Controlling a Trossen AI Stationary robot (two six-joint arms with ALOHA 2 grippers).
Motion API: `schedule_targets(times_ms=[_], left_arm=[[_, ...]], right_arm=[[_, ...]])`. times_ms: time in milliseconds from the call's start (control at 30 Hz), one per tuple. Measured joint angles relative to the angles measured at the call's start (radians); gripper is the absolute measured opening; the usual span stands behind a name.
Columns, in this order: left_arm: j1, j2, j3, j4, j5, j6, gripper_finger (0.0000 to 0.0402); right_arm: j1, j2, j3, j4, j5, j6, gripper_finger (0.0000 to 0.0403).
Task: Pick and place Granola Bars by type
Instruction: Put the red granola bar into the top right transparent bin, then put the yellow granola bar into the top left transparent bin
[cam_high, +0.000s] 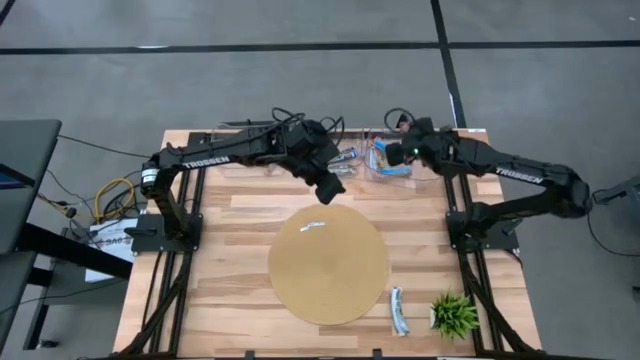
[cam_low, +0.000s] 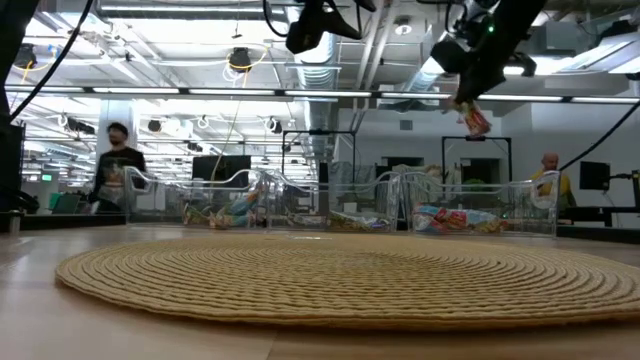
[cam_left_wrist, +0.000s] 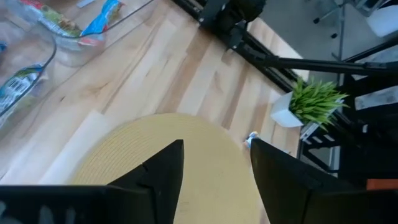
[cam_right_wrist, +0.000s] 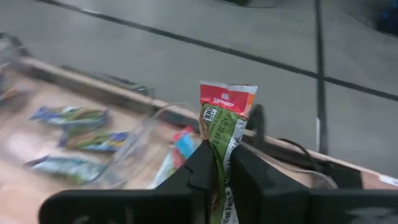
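While it hangs high over the clear bins (cam_low: 440, 195), a green and red bar (cam_right_wrist: 222, 134) is pinched between the fingers of my right gripper (cam_right_wrist: 222, 163); in the low view the bar (cam_low: 474, 119) dangles under that gripper (cam_low: 462, 60). Below it, the bins hold more bars (cam_right_wrist: 69, 115), blue and green ones. Nearer than the bins, my left gripper (cam_left_wrist: 214, 163) hovers above the round mat (cam_high: 328, 266), its fingers spread with nothing between them. One small white tag lies on the mat, a bar (cam_high: 399, 311) beside the mat, next to the plant (cam_high: 454, 314).
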Motion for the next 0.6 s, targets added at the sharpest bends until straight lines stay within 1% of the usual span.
schedule_targets(times_ms=[67,167,233,300,467,533,600], left_arm=[[-0.003,0.000,0.000,-0.007,-0.006,0.000,0.0180],[-0.009,0.000,0.000,-0.007,-0.008,0.009,0.0180],[-0.013,0.000,0.000,-0.007,-0.013,0.014,0.0180],[-0.018,0.000,0.000,-0.007,-0.019,0.014,0.0180],[-0.028,0.000,0.000,-0.007,-0.022,0.026,0.0180],[-0.034,0.000,0.000,-0.007,-0.022,0.040,0.0180],[-0.040,0.000,0.000,-0.007,-0.023,0.062,0.0180]], right_arm=[[-0.042,0.000,0.000,-0.003,-0.023,0.000,0.0045],[-0.095,0.000,0.000,-0.003,-0.113,-0.006,0.0072],[-0.123,0.000,0.000,-0.004,-0.171,-0.034,0.0094],[-0.142,0.000,0.000,-0.006,-0.197,-0.051,0.0119],[-0.148,0.000,0.000,-0.014,-0.207,-0.055,0.0184],[-0.135,-0.001,0.000,-0.023,-0.247,-0.061,0.0205],[-0.111,-0.005,0.000,-0.038,-0.328,-0.061,0.0221]])
